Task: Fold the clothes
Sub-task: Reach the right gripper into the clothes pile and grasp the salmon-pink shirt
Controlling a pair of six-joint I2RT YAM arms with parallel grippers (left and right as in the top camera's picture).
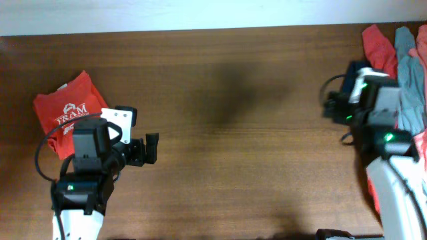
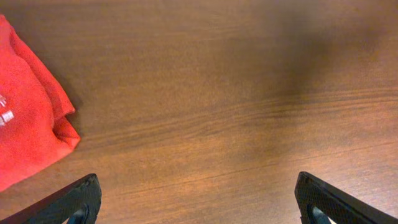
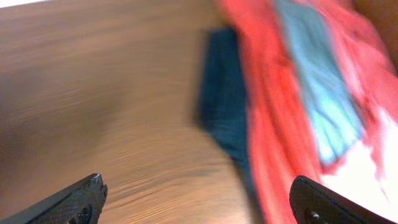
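Observation:
A folded red shirt with white lettering (image 1: 67,110) lies at the table's left; its corner (image 2: 28,118) shows in the left wrist view. My left gripper (image 1: 150,148) hangs open just right of it over bare wood (image 2: 198,179), holding nothing. At the far right lies a pile of clothes: coral-red (image 1: 379,47) (image 3: 267,93), grey-blue (image 1: 408,53) (image 3: 317,81), navy (image 3: 224,93) and pale pink (image 1: 421,143). My right gripper (image 1: 353,83) (image 3: 196,183) stands open at the pile's left edge, its right finger (image 3: 323,202) over the coral-red cloth, and grips nothing.
The brown wooden table (image 1: 240,133) runs between the two arms. Its back edge meets a white wall (image 1: 200,13). The right arm's white body (image 1: 393,187) covers part of the pile.

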